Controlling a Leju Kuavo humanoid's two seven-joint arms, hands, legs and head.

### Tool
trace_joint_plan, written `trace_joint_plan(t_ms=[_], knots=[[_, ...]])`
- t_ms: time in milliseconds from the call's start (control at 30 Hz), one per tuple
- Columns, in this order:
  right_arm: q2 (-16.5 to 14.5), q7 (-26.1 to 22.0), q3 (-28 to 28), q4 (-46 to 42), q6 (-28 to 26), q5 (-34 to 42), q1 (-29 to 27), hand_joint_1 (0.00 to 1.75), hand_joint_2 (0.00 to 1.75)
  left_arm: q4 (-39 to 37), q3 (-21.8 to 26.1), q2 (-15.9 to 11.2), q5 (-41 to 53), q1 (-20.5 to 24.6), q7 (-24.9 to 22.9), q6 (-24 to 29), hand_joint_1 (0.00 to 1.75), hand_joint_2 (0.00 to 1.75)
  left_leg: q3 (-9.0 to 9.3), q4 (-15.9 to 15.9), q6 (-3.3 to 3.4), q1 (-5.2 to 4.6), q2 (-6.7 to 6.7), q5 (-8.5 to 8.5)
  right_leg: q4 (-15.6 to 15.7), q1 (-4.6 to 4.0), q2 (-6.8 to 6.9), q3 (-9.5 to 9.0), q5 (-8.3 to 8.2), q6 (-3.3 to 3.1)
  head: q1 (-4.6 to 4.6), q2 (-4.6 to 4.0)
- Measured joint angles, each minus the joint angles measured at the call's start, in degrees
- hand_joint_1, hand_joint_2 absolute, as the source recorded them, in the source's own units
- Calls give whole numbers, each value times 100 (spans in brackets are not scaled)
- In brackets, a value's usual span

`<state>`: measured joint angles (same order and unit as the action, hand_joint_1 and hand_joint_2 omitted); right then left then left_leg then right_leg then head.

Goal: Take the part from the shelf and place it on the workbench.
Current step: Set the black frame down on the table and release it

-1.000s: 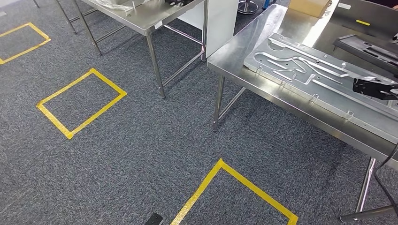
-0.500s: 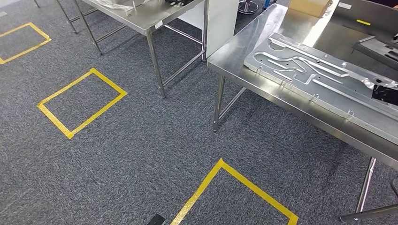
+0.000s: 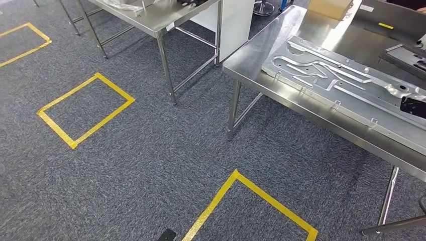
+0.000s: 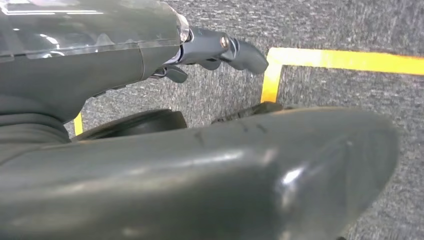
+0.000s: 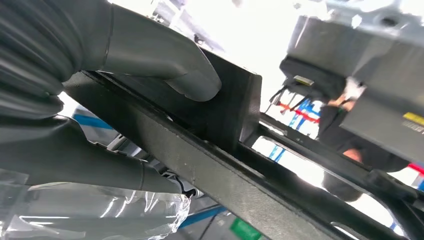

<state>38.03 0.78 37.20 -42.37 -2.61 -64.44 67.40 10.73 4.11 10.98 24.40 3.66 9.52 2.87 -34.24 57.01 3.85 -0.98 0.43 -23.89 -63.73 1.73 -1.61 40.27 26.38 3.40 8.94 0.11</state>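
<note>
The part is a black frame-like piece. In the right wrist view my right hand grips it, the thumb pressed flat on its upper face. In the head view the black camera mount of my right wrist shows at the right edge, over the steel workbench and beside a large machined metal plate. My left hand hangs over the carpet with its fingers out and nothing in them.
A second dark flat piece and a cardboard box are further back on the bench. Another steel table stands at the far left. Yellow tape rectangles mark the carpet. A person in dark clothes stands beyond the part.
The black camera mount at the right edge has slid right and a little lower, so less of it shows. The dark piece further back has also shifted right.
</note>
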Motion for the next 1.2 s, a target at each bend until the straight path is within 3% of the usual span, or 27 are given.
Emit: trace_joint_plan(t_ms=[67,100,133,167,233,300,367,400,467,533,600,633,700,767,800,833,900,933,1000,1033,1100,1133,1167,1200], knots=[[1,42,-16,-1,-124,-16,-101,175,175,0,1,8,-1,-13,21,-4,0,0,-7,-12,6,2,103,8,-719,8,91,296,347,37,0,0],[-1,67,-20,-1,-163,-27,-175,175,175,0,2,11,-1,-16,26,-9,0,0,-10,-8,1,4,160,4,-922,17,112,365,403,52,0,0],[-5,93,-23,-1,-182,-44,-244,175,175,0,2,14,-1,-17,32,-16,0,0,-15,0,-8,6,218,-3,-921,29,138,336,361,65,-1,0],[-13,116,-26,-5,-187,-67,-292,175,175,0,3,18,-1,-17,36,-23,0,0,-21,18,-25,10,276,-14,-692,41,186,191,232,77,-2,0],[-45,143,-47,-24,-186,-136,-326,175,175,0,7,22,-1,-14,45,-33,0,0,-41,90,-92,0,396,-65,48,40,406,-240,-49,83,-2,1],[-90,152,-73,-45,-181,-209,-337,175,175,0,12,19,-1,-9,55,-34,0,0,-43,160,-168,-26,517,-128,462,5,514,-460,-149,5,0,1],[-122,150,-87,-53,-175,-251,-368,175,175,0,13,15,-1,-3,61,-34,0,0,-22,175,-224,-38,641,-159,478,-16,392,-443,-146,-103,-1,1],[-129,146,-97,-54,-174,-263,-385,175,175,0,13,15,-1,3,62,-34,0,0,-20,189,-259,-26,640,-182,477,-8,326,-432,-154,-138,0,1],[-136,145,-134,-58,-175,-280,-400,175,175,0,14,15,0,11,63,-37,0,0,-121,447,-338,14,395,-383,482,14,206,-413,-182,-212,0,1],[-161,142,-165,-69,-176,-293,-409,175,175,0,14,14,2,3,61,-42,0,0,-408,1137,-388,47,84,-772,482,10,78,-395,-199,-263,0,0],[-186,136,-174,-74,-174,-297,-432,175,175,0,15,13,4,-7,49,-44,0,0,-693,1783,-386,51,17,-1007,480,-16,-75,-382,-208,-284,0,0],[-192,135,-180,-75,-172,-298,-445,175,175,0,15,13,5,-6,44,-45,0,0,-718,1838,-365,49,10,-967,480,-32,-158,-379,-212,-289,0,0],[-195,134,-205,-80,-170,-307,-458,175,175,0,15,13,6,-1,40,-46,0,0,-458,1283,-269,38,-81,-599,480,-67,-325,-385,-217,-293,0,0],[-216,137,-230,-84,-169,-345,-453,175,175,0,18,0,7,1,36,-45,0,0,-98,526,-130,36,-385,-282,483,-70,-474,-383,-229,-285,-4,0],[-239,139,-237,-83,-168,-376,-451,175,175,0,21,-4,7,1,33,-44,0,0,1,307,-88,28,-505,-221,487,-47,-543,-373,-243,-264,-6,0],[-267,138,-241,-78,-167,-410,-457,175,175,0,27,-9,8,1,30,-44,0,0,42,214,-66,22,-561,-221,499,-14,-611,-358,-262,-234,-6,0],[-306,129,-257,-67,-167,-466,-483,175,175,0,50,-2,8,17,26,-44,0,0,104,78,-65,22,-443,-165,553,27,-724,-342,-309,-156,-4,0],[-315,125,-279,-59,-169,-489,-492,175,175,0,66,2,8,30,26,-40,0,0,153,-23,-59,38,-381,-111,555,17,-647,-332,-299,-129,-4,0],[-336,125,-326,-43,-180,-526,-469,175,175,0,95,14,8,53,28,-34,0,0,231,-215,-59,65,-271,-1,252,-16,-271,-191,-77,-91,-4,1],[-355,123,-341,-37,-187,-540,-452,175,175,0,105,16,8,55,29,-32,0,0,241,-247,-58,60,-227,19,-67,-25,-64,-50,106,-64,-5,1],[-398,116,-345,-26,-195,-554,-463,175,175,0,115,21,9,43,30,-33,0,0,230,-238,-73,70,-135,17,-715,19,100,233,377,4,-4,0],[-415,110,-347,-19,-195,-561,-479,175,175,0,120,23,9,36,31,-36,0,0,217,-211,-91,82,-96,5,-831,50,128,277,378,42,-5,0],[-427,105,-351,-13,-195,-568,-490,175,175,0,126,24,10,33,33,-39,0,0,197,-170,-119,100,-66,-15,-726,82,147,208,280,81,-4,0],[-434,104,-360,-8,-195,-579,-490,175,175,0,131,26,10,34,37,-41,0,0,171,-107,-156,121,-41,-47,-410,113,172,26,108,125,-4,0]])
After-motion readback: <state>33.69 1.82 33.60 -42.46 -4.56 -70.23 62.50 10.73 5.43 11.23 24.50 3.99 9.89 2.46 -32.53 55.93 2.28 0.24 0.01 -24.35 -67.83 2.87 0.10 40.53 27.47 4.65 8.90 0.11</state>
